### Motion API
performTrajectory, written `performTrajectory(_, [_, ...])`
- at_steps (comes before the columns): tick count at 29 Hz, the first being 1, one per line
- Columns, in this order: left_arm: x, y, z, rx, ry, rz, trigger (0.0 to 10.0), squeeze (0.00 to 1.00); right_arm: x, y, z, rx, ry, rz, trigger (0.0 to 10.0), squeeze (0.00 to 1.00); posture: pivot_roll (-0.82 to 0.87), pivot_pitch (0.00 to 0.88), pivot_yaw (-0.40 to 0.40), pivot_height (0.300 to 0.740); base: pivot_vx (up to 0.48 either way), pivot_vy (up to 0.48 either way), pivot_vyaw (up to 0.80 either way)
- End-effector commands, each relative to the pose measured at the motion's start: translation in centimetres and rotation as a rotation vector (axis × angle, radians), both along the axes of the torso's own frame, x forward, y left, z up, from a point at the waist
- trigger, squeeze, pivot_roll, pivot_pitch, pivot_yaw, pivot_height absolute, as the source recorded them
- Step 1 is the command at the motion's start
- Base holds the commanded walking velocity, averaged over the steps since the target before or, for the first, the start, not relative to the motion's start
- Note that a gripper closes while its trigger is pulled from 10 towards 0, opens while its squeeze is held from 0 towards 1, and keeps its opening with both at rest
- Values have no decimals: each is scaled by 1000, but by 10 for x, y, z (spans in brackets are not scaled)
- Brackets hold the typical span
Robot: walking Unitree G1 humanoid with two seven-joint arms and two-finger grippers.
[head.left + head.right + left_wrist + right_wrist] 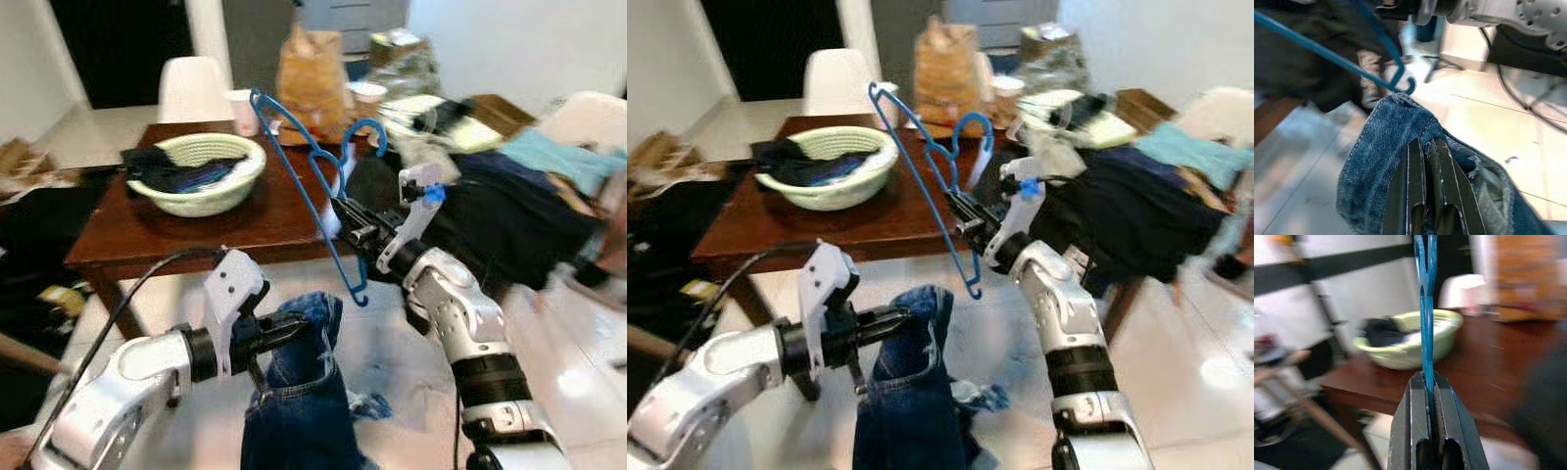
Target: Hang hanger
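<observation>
Hanger: the blue hanger [315, 166] is up in the air in front of the tabletop [167, 230], tilted, its lower hooked end hanging just above the jeans.
Right gripper: the right gripper [343, 213] has its jaws closed on the hanger's thin bar, holding it edge-on.
Left gripper: the left gripper [294, 326] has its jaws pinched shut on the denim near the top edge.
Jeans: the blue jeans [299, 401] hang down from that grip toward the floor.
Tabletop: dark wood, carrying a pale green basket [201, 174] with dark clothes in it and a brown paper bag [312, 76] behind.
Right side: a heap of dark clothes [509, 220] lies beside the right arm.
</observation>
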State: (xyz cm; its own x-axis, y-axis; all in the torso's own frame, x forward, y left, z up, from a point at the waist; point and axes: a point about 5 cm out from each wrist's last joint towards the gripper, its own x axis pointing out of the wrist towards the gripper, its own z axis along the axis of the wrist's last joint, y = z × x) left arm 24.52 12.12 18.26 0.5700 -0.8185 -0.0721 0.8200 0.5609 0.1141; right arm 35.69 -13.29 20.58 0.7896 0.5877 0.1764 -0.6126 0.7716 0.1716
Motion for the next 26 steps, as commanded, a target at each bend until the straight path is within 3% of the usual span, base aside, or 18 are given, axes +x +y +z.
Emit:
performTrajectory(1, [0, 4, 1, 9, -26, 6, 10000, 0, 1, 3, 0, -7, -10, 1, 10000, 0, 23, 0, -23, 740, -285, 0, -800])
performTrajectory(9, [1, 11, -11, 72, -43, 41, 10000, 0, 6, -4, -7, -66, 23, -69, 10000, 0, 22, 0, -22, 740, -67, 0, -800])
performTrajectory(12, [8, 20, -24, 180, -64, 123, 10000, 0, 7, -6, -12, -145, 23, -91, 10000, 0, 19, 0, -21, 740, 0, 0, -800])
performTrajectory(16, [15, 29, -29, 252, -107, 202, 10000, 0, 7, -7, -15, -204, 19, -93, 10000, 0, 22, 0, -21, 740, 0, 0, -800])
performTrajectory(23, [20, 36, -30, 277, -142, 251, 10000, 0, 7, -7, -17, -239, 15, -95, 10000, 0, 23, 0, -22, 740, 0, 0, -800])
performTrajectory(25, [26, 52, -32, 336, -191, 356, 10000, 0, 6, -3, -21, -302, 8, -71, 10000, 0, 29, 0, -30, 740, 0, 0, -800])
performTrajectory(26, [26, 52, -32, 336, -191, 356, 10000, 0, 6, -3, -21, -302, 8, -71, 10000, 0, 29, 0, -30, 740, 0, 0, -800])
